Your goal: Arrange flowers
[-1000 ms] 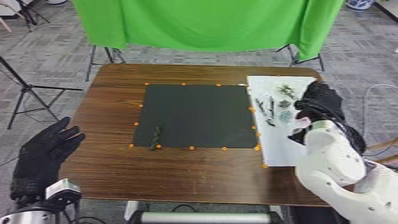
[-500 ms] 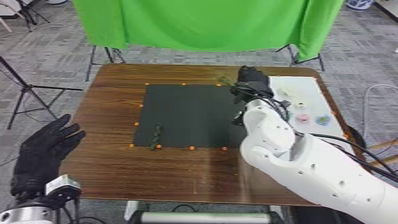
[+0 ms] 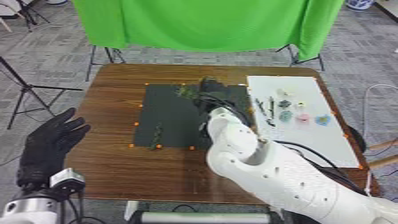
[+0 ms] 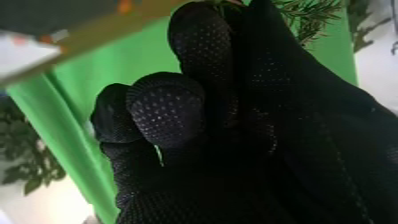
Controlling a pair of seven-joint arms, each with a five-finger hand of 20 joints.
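My right hand [image 3: 213,95] is over the upper right part of the black mat [image 3: 191,115], pinching a green sprig [image 3: 186,92] that juts out on its left. In the right wrist view the hand [image 4: 204,95] has thumb and finger closed on the sprig, whose needle-like leaves [image 4: 311,15] show beside the fingertips. A dark green stem [image 3: 157,136] lies on the mat's lower left. On the white sheet [image 3: 298,140] lie dark twigs [image 3: 266,110], a green piece [image 3: 285,115], a pink flower [image 3: 303,119] and a blue one [image 3: 323,120]. The left hand [image 3: 49,145] rests open beyond the table's left edge.
Orange markers [image 3: 192,148] line the mat and the sheet. The brown wooden table [image 3: 160,175] extends in front of the mat. A green cloth [image 3: 209,25] hangs behind the table, and a black stand [image 3: 28,87] is on the left.
My right hand has moved left from the white sheet to above the black mat, carrying the green sprig. The left hand has shifted slightly.
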